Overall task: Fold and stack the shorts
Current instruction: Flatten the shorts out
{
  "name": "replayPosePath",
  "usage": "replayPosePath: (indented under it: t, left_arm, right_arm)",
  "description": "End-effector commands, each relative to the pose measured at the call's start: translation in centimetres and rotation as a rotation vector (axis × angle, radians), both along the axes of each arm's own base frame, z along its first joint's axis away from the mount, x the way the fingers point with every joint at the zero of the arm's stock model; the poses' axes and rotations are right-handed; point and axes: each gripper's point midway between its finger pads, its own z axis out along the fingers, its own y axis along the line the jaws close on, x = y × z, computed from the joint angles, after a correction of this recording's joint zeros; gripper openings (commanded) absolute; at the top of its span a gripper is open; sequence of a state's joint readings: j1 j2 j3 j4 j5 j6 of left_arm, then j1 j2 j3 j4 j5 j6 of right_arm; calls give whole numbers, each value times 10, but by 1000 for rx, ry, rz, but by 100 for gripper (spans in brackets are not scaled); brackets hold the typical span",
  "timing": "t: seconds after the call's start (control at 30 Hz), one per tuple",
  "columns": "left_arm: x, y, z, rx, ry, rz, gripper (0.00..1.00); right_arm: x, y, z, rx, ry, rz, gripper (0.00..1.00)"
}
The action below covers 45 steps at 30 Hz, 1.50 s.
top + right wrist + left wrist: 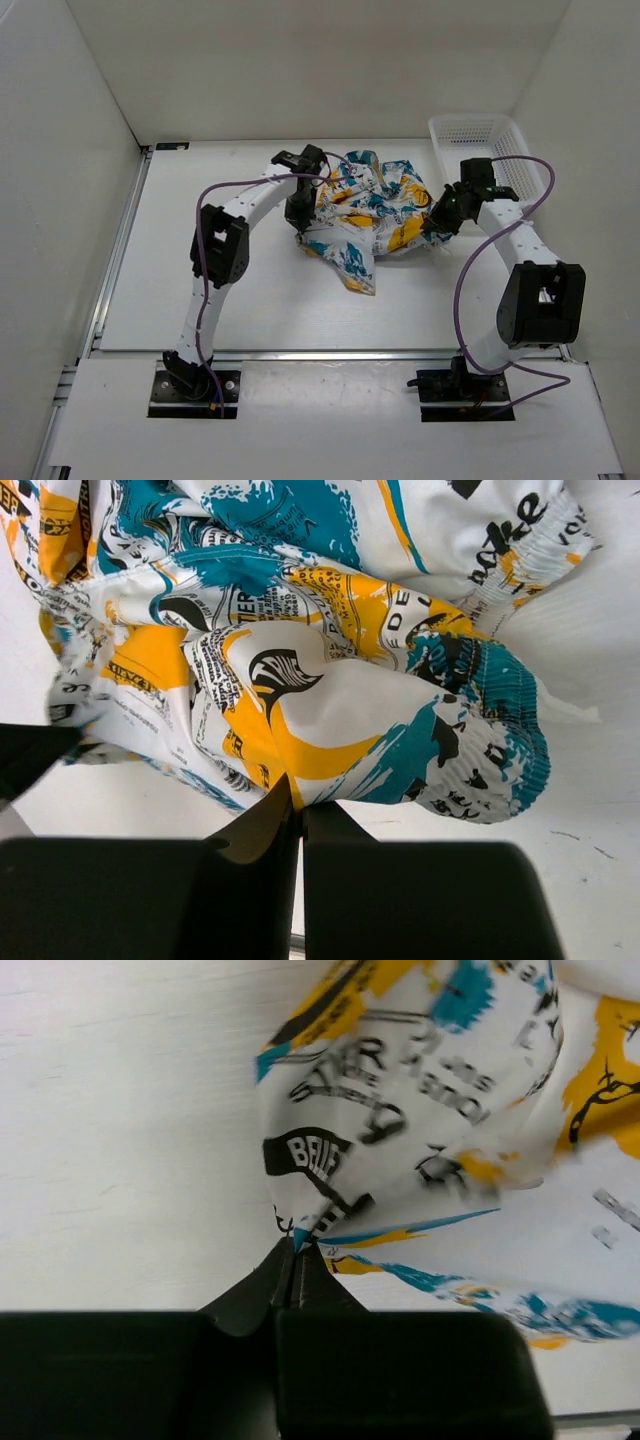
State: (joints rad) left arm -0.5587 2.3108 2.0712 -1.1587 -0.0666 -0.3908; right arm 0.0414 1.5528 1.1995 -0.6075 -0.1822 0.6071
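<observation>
**Left gripper.** The two black fingers of the left gripper are pressed together, with no gap visible between them. Their tips pinch a narrow fold of the soft white fabric shorts with a yellow-orange, teal-blue and black print. The pinched point lies on the edge of the garment that faces away from the white plastic lattice basket. From this point the fabric rises and spreads away from the tips, carrying black printed lettering.

**Right gripper.** The black fingers of the right gripper are likewise closed tip to tip. They clamp the lower edge of a yellow-orange and white patch of the shorts. This grip is on the side of the garment nearest the basket. A gathered teal and black elastic waistband bulges just beside the grip.

**Shorts.** The garment is a crumpled, unfolded heap resting on the flat white table. It lies to the left of the basket and slightly nearer the arm bases, close to the basket but not touching it. One loose corner trails out of the heap, away from the basket and towards the arm bases.

**Arms.** Both white arms bend inward over the table. The left gripper meets the heap on the side far from the basket, the right gripper on the side next to it. A purple cable runs along each arm.
</observation>
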Motion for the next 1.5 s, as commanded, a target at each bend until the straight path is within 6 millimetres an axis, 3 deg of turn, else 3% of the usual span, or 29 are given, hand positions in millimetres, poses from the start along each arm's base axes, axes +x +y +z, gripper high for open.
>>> replayPosePath:
  t: [0.0, 0.03, 0.1, 0.13, 0.2, 0.23, 0.27, 0.3, 0.37, 0.4, 0.43, 0.47, 0.5, 0.57, 0.63, 0.67, 0.7, 0.77, 0.8, 0.83, 0.87, 0.9, 0.93, 0.97, 1.0, 1.17, 1.2, 1.3, 1.47]
  left_arm:
    - [18, 28, 86, -77, -146, 46, 10]
    - [16, 37, 112, -122, -181, 52, 10]
    - [20, 60, 131, -170, -200, 101, 10]
    - [29, 85, 141, -213, -217, 159, 10]
    - [45, 107, 143, -250, -238, 235, 10]
    - [56, 132, 139, -260, -233, 303, 16]
    - [71, 135, 131, -294, -215, 315, 29]
    - [76, 143, 125, -305, -185, 349, 51]
    - [93, 151, 125, -341, -171, 370, 69]
    - [95, 157, 133, -336, -189, 380, 79]
    - [97, 160, 137, -326, -205, 394, 100]
    - [92, 159, 140, -309, -212, 393, 100]
    - [88, 159, 159, -288, -271, 386, 100]
    - [72, 151, 166, -266, -274, 368, 100]
    - [36, 145, 162, -242, -239, 336, 88]
    - [22, 140, 157, -240, -225, 319, 75]
    - [-11, 124, 146, -252, -180, 291, 47]
    - [-48, 105, 131, -273, -119, 261, 27]
    - [-74, 81, 123, -290, -78, 218, 23]
    - [-107, 72, 108, -293, -31, 183, 25]
    - [-126, 63, 102, -286, -2, 153, 31]
    - [-142, 56, 95, -268, 16, 128, 42]
    - [-168, 44, 83, -227, 46, 89, 60]
    - [-179, 39, 79, -211, 53, 64, 89]
    - [-196, 32, 67, -166, 72, 17, 100]
    - [-221, 8, 31, -41, 97, -100, 100]
    - [-227, 6, 15, -2, 118, -110, 100]
    - [-216, 15, -4, 90, 92, -73, 100]
    - [-205, 13, -9, 88, 57, -60, 90]
  right_arm:
    - [1, -7, 29, -53, -86, 36, 0]
    - [-3, -7, 32, -60, -87, 47, 0]
    - [-6, -13, 37, -104, -102, 75, 0]
    - [-7, -10, 43, -112, -117, 97, 0]
    - [-12, -5, 43, -155, -129, 151, 0]
    - [-19, 5, 37, -163, -110, 183, 0]
    - [-24, 9, 30, -177, -93, 197, 0]
    - [-28, 13, 25, -191, -83, 211, 0]
    - [-41, 22, 13, -209, -41, 235, 3]
    - [-45, 21, 8, -227, -21, 225, 10]
    - [-47, 21, 4, -218, -5, 208, 22]
    - [-52, 18, -4, -230, 17, 205, 51]
    - [-54, 18, -7, -225, 29, 195, 64]
    - [-55, 18, -6, -224, 17, 194, 77]
    - [-57, 17, -3, -224, 15, 194, 82]
    - [-59, 17, 3, -222, 2, 192, 82]
    - [-62, 16, 2, -222, 2, 192, 82]
    - [-64, 16, 10, -220, -18, 190, 80]
    - [-67, 18, 10, -208, -8, 199, 79]
    - [-68, 20, 14, -194, -19, 204, 79]
    - [-72, 21, 13, -187, -7, 210, 79]
    - [-72, 22, 13, -180, -6, 215, 79]
    - [-75, 24, 13, -171, 3, 221, 79]
    - [-74, 23, 13, -162, 5, 217, 79]
    - [-76, 27, 14, -136, 6, 231, 79]
    - [-77, 30, 17, -77, 10, 235, 87]
    - [-78, 28, 15, -68, 20, 229, 89]
    - [-75, 26, 14, -46, 11, 219, 89]
    - [-66, 26, 8, 24, 26, 203, 88]
